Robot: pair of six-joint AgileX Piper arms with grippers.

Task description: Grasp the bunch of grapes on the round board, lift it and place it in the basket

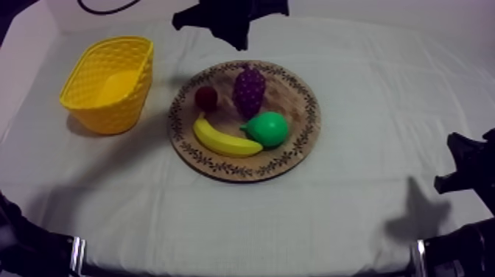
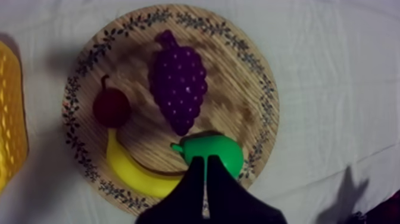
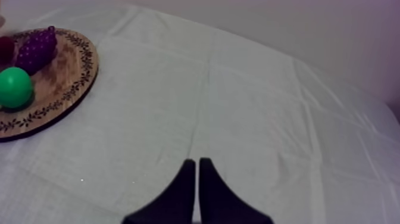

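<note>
- Left fingers pressed together, empty, over the pear; right fingers likewise.
- Bunch of grapes lies on the wooden board.
- Probably light, stiff, knobbly: grip across its wide middle.

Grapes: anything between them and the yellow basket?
Yes: the small red fruit sits on the wooden board beside the grapes, roughly on their line to the yellow basket. Nothing else visible stands between.

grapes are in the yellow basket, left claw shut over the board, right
No: the purple bunch of grapes lies on the round wooden board, not in the yellow woven basket, per the left wrist view. The left claw is shut over the board.
</note>
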